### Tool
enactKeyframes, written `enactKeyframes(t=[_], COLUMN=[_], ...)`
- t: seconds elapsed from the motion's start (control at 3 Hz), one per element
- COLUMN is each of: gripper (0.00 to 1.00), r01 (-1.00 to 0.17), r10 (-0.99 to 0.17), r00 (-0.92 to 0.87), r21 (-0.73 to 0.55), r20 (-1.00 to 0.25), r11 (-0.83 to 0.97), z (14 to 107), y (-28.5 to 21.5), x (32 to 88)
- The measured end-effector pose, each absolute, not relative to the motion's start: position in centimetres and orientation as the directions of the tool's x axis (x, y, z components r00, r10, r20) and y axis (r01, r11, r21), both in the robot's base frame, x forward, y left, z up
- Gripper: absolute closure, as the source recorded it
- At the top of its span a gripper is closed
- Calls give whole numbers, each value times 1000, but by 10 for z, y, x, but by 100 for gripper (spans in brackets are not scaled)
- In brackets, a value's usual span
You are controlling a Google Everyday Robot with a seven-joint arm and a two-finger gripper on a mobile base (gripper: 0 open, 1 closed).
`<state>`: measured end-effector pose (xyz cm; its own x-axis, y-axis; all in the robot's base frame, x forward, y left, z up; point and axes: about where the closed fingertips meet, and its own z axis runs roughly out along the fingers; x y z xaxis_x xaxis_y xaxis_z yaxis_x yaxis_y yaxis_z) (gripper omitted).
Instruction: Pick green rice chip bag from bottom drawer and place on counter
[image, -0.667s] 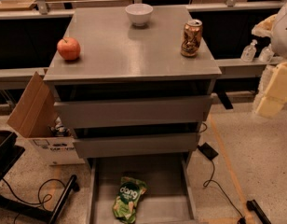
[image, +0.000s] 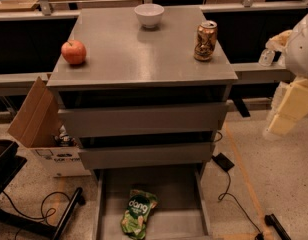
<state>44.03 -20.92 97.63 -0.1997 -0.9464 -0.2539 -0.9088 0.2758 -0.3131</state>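
The green rice chip bag lies flat on the floor of the open bottom drawer, near its front and left of middle. The drawer is pulled out under two closed grey drawer fronts. The counter is the grey slab on top of the cabinet. My gripper, cream-coloured, hangs at the right edge of the view, beside the cabinet and higher than the top drawer front. It is well above and to the right of the bag and holds nothing that I can see.
On the counter stand a red apple at the left, a white bowl at the back and a soda can at the right. A cardboard box leans left of the cabinet. Cables lie on the floor.
My gripper has dropped slightly down at the right edge. The bag, drawer and counter items have not moved.
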Motion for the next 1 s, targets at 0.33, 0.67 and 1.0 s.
enactKeyframes(t=[0.33,0.67,1.0], gripper=[0,0,0], r01=[-922,-922,-912], r10=[-927,-914,-901], r00=[-184,-175,-158], r21=[-269,-266,-289], r20=[-326,-365,-403], r11=[278,283,289], z=[890,824,766], y=[-207,-205,-204], x=[442,452,479])
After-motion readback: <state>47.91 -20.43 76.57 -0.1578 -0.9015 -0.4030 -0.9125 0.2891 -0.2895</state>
